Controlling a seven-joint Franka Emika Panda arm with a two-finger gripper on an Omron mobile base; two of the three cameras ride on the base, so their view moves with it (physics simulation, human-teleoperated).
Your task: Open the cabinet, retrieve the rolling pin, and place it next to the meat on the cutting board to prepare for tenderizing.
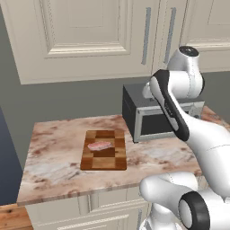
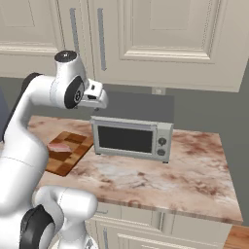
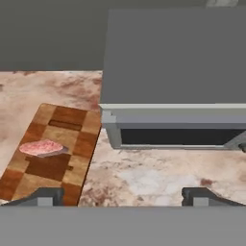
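A: Where is the cabinet [image 1: 90, 36]?

B: On the wall above the counter [image 1: 54, 166], cream, with both raised-panel doors shut. Its long grey bar handles [image 2: 101, 39] stand side by side where the doors meet. The rolling pin cannot be seen, so I cannot tell where it is.

A: And the cutting board [image 1: 104, 150]?

B: The checkered wooden board lies flat near the middle of the marbled counter, closer to the front edge than to the back wall, just left of the toaster oven [image 2: 132, 138] and apart from it. The meat [image 1: 99, 145] lies flat on the board's far half, toward its left side; the near half is bare.

A: The toaster oven?

B: Grey, standing toward the back of the counter with its dark glass door shut and knobs on its right side.

A: The gripper [image 3: 125, 196]?

B: Its jaws stand wide apart with nothing between them. In the hand view it hangs above the counter in front of the toaster oven, one fingertip [image 3: 45, 196] over the board's near corner.
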